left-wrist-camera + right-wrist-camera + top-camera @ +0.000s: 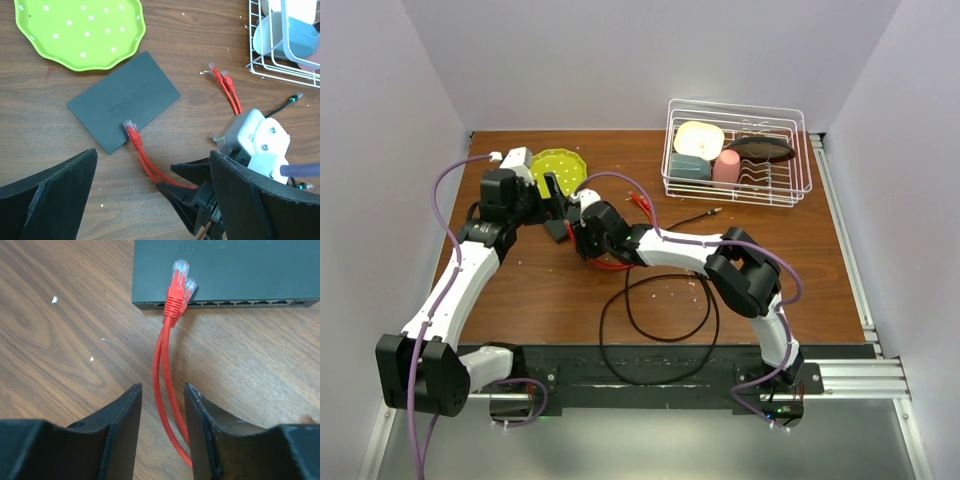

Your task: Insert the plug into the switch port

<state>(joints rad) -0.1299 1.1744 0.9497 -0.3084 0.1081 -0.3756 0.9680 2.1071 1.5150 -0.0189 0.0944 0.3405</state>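
Though the overhead view hides most of it behind the two wrists, the black switch (124, 99) lies flat on the wooden table (35, 135), just beside the yellow-green plate (80, 32). From the left wrist its long axis slants from lower left to upper right, and only one red plug shows at its nearer long edge. The right wrist tells more: two clear-tipped ends lie side by side. The plug (178, 282) rests on the box's top face, its nose pointing away from the fingers and its length crossing that edge almost squarely. The switch port (226, 303) row runs along the edge beneath it; the plug sits over the sockets, not in one. The right gripper (162, 390) has its jaws a little apart, the doubled red cable (159, 365) running through the gap without being pinched. The left gripper (153, 156) hangs above, jaws spread wide, holding nothing.
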